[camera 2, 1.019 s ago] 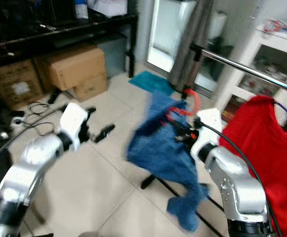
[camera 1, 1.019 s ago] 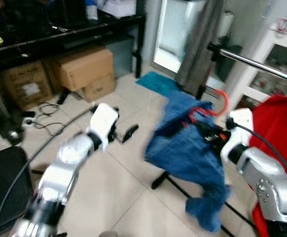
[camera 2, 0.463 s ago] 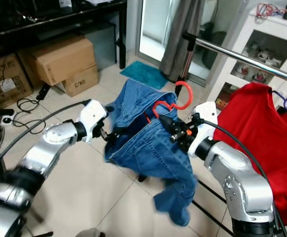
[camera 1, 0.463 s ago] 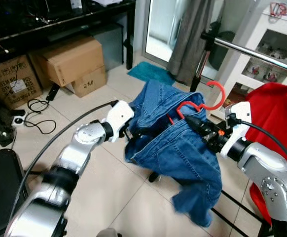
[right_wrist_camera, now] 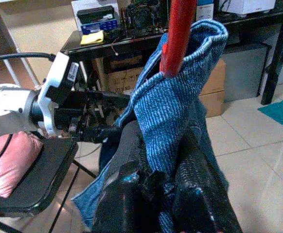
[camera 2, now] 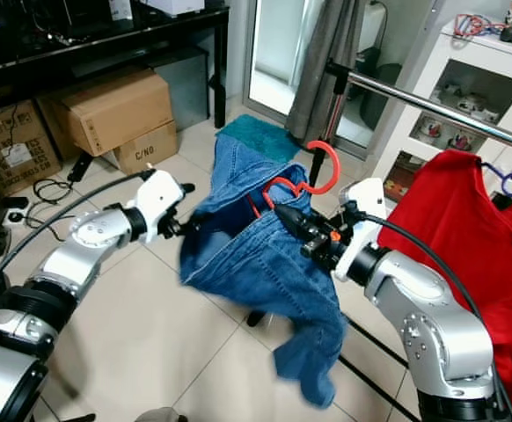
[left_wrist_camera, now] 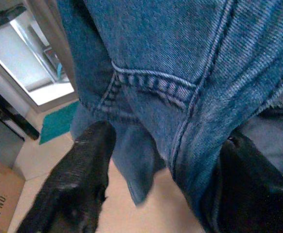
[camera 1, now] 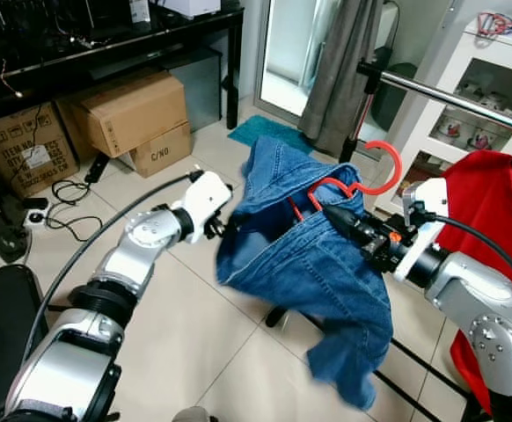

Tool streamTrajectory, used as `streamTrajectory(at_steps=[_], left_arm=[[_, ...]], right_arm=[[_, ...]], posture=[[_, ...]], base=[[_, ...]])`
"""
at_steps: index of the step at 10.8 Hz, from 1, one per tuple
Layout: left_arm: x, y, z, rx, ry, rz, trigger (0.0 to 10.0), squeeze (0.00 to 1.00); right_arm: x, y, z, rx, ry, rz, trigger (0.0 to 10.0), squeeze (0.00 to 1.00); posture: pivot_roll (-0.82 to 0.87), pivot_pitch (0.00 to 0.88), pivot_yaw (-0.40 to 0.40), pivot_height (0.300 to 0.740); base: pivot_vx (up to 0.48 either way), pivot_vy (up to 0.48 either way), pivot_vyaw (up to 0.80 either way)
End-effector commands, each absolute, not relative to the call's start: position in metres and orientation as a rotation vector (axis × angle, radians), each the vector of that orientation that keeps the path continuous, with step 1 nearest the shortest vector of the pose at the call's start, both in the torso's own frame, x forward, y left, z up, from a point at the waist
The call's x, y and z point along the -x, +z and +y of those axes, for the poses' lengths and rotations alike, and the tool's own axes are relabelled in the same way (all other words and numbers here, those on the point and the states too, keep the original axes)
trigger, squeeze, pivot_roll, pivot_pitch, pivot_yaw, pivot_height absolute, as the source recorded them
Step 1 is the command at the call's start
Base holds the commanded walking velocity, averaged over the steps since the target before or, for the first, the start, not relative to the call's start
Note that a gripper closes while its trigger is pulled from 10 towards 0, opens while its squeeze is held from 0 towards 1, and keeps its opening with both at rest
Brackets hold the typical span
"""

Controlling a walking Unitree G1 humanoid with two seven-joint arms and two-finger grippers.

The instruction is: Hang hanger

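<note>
Blue jeans (camera 1: pixel 313 264) are draped over a red hanger (camera 1: pixel 375 171), whose hook rises just below the metal rail (camera 1: pixel 449 92). My right gripper (camera 1: pixel 344 224) is shut on the denim at the waistband, below the hanger's neck; the right wrist view has its fingers (right_wrist_camera: pixel 132 194) pressed around the denim under the red hanger (right_wrist_camera: pixel 179 34). My left gripper (camera 1: pixel 223 230) is at the jeans' left edge. In the left wrist view its fingers (left_wrist_camera: pixel 83 179) stand wide apart with denim (left_wrist_camera: pixel 180 73) hanging between them.
A red garment (camera 1: pixel 493 220) hangs on the rail at the right, by a purple hanger (camera 2: pixel 511 186). Behind the rail are a grey curtain (camera 1: pixel 340 70) and a white cabinet (camera 1: pixel 493 97). Cardboard boxes (camera 1: pixel 133 119), floor cables (camera 1: pixel 67 189), a teal mat (camera 1: pixel 269 132) and a black chair (camera 1: pixel 1 325) lie left.
My left gripper has come in from the left to the jeans' edge and stays there. The right gripper has kept hold of the jeans. The camera has shifted.
</note>
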State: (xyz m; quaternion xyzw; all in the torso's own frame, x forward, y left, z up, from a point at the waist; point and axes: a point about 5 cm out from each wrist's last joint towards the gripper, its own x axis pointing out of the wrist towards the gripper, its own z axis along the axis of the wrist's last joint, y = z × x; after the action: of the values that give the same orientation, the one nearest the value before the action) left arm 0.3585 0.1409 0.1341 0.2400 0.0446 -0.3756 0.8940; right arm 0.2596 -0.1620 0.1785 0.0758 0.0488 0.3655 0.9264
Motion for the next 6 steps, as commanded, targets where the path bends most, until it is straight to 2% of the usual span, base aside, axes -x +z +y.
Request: streamTrajectory(at_steps=[1,6], left_arm=[[-0.363,0.144,0.140,-0.499,-0.780,0.057,0.0,0.00],[-0.368,0.157,0.147,-0.452,-0.753,0.008,0.0,0.00]], right_arm=[[-0.257,0.186,-0.162,-0.136,0.775,0.077,0.0,0.00],[-0.256,0.183,-0.162,-0.130,0.784,0.087,0.0,0.00]], posture=[[0.15,0.000,-0.066,0.740],[0.15,0.000,-0.067,0.740]], base=[[0.000,0.000,0.00],[0.000,0.000,0.00]])
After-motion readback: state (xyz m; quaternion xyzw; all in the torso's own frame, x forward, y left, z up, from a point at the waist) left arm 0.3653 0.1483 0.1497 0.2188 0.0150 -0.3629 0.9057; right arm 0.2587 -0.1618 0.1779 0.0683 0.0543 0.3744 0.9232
